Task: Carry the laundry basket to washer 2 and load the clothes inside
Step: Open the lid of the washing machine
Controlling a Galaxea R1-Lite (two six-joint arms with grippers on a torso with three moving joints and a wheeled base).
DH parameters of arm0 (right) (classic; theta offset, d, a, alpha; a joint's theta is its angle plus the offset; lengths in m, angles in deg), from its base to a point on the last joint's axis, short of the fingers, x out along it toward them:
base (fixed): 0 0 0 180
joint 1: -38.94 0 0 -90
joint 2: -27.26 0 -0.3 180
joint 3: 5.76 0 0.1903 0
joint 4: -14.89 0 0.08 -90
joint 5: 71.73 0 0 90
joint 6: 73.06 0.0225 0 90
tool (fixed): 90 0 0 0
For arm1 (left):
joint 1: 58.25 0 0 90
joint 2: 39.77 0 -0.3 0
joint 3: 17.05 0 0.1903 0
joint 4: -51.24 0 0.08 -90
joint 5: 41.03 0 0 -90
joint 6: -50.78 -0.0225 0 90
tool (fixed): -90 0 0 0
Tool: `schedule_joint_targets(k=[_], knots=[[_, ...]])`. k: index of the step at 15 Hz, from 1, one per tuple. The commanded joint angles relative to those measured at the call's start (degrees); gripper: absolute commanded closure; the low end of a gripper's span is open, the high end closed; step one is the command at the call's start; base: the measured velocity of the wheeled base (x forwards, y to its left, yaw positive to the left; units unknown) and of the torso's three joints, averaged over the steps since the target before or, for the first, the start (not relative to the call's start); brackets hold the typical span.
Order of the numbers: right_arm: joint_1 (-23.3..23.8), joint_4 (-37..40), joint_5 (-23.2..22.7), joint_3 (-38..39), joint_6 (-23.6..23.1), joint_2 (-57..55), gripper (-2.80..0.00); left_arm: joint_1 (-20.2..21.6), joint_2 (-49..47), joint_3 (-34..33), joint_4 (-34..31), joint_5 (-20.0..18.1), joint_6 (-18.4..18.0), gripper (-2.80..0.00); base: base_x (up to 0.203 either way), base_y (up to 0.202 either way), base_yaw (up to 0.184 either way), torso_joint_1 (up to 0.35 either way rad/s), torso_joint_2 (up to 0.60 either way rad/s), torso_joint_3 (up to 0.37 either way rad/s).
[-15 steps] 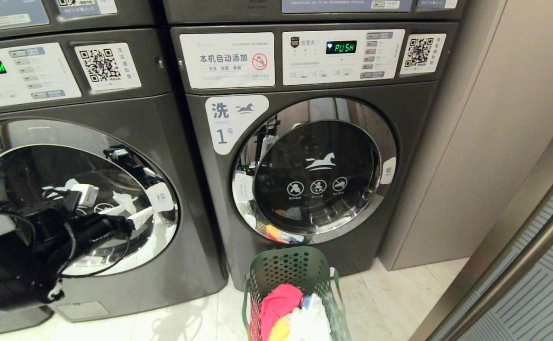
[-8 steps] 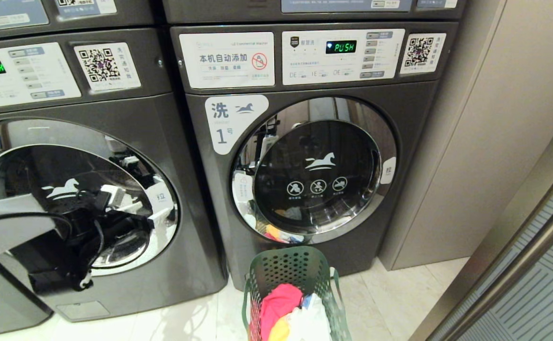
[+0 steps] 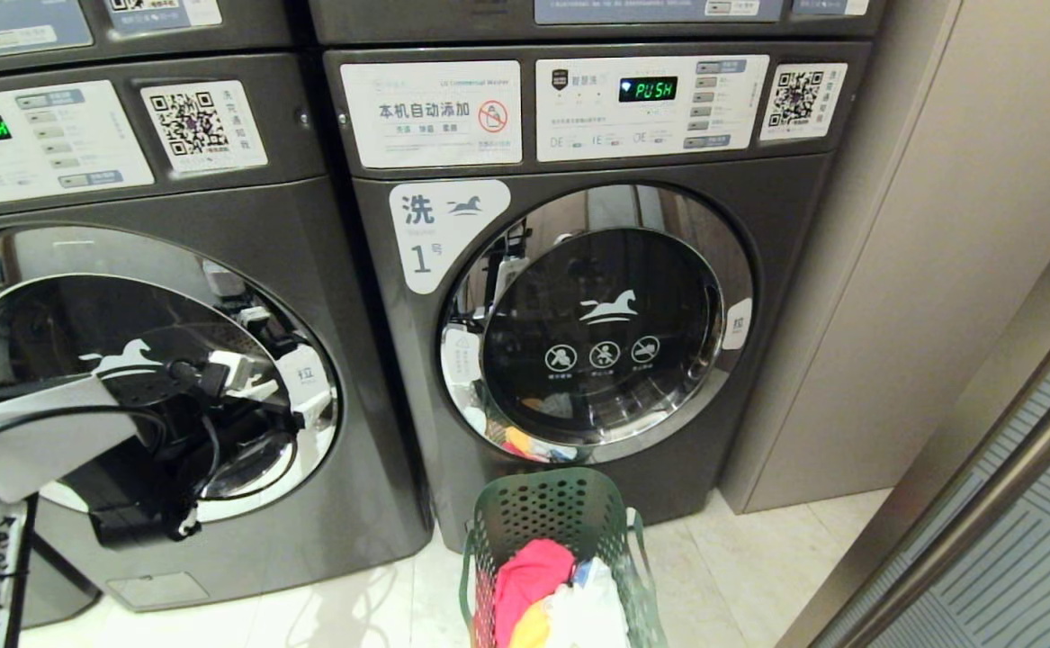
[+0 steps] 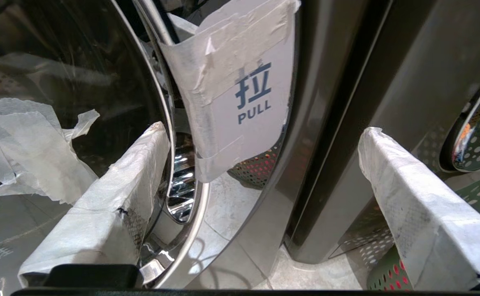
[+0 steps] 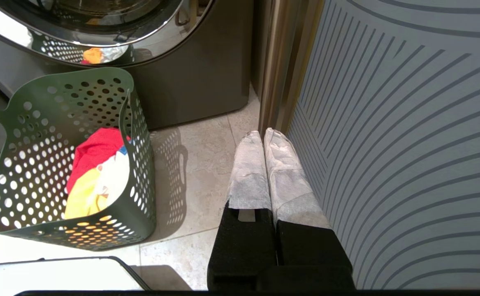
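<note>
Two grey washers stand side by side, and the one that matters is the left-hand washer (image 3: 174,360), whose number I cannot read from here; the washer beside it (image 3: 596,297) wears a "1". Everything below is placed from the left-hand washer's round door (image 3: 142,373).

The laundry basket (image 3: 560,540) sits on the floor well off to the door's right, in front of the "1" washer, with the clothes (image 3: 551,594) heaped inside it: red-pink, yellow and white.

The left gripper (image 4: 264,197) is right up at the door's right edge, level with the white "PULL" tab (image 4: 244,94) taped to the chrome rim (image 4: 182,189). Its fingers (image 4: 120,205) are spread wide with nothing in them; one sits against the glass side of the rim, the other out over the washer's grey front. So the rim's edge runs up and down between the two fingers, and the tab lies just ahead of them and a little higher. I would judge the next move to be a pinch on that edge and a pull outward.

The right gripper (image 5: 264,172) hangs by the patterned wall panel (image 5: 408,123), far from the door, fingers pressed together and empty. The left arm is clearly the nearer one.
</note>
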Motion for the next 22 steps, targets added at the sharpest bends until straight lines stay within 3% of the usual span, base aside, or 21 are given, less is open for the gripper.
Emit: schedule_joint_targets(k=[1, 4, 9, 18, 22], knots=[[0.0, 0.0, 0.0, 1.8, 0.0, 0.0, 0.0, 0.0, -1.2, 2.0, 0.0, -0.3, 0.1, -2.8, 0.0, 0.0, 0.0, 0.0, 0.0, 0.0], [0.0, 0.0, 0.0, 1.8, 0.0, 0.0, 0.0, 0.0, -2.5, 6.0, -2.4, -0.7, 0.3, -2.8, 0.0, 0.0, 0.0, 0.0, 0.0, 0.0], [0.0, 0.0, 0.0, 1.8, 0.0, 0.0, 0.0, 0.3, -3.9, 6.8, -2.8, -9.1, 0.5, -2.8, 0.0, 0.0, 0.0, 0.0, 0.0, 0.0], [0.0, 0.0, 0.0, 1.8, 0.0, 0.0, 0.0, 0.4, -6.7, 12.4, -3.5, -9.8, 3.2, -2.8, 0.0, 0.0, 0.0, 0.0, 0.0, 0.0], [0.0, 0.0, 0.0, 1.8, 0.0, 0.0, 0.0, 0.5, -9.1, 18.5, -4.0, -13.6, 6.3, -2.8, 0.0, 0.0, 0.0, 0.0, 0.0, 0.0]])
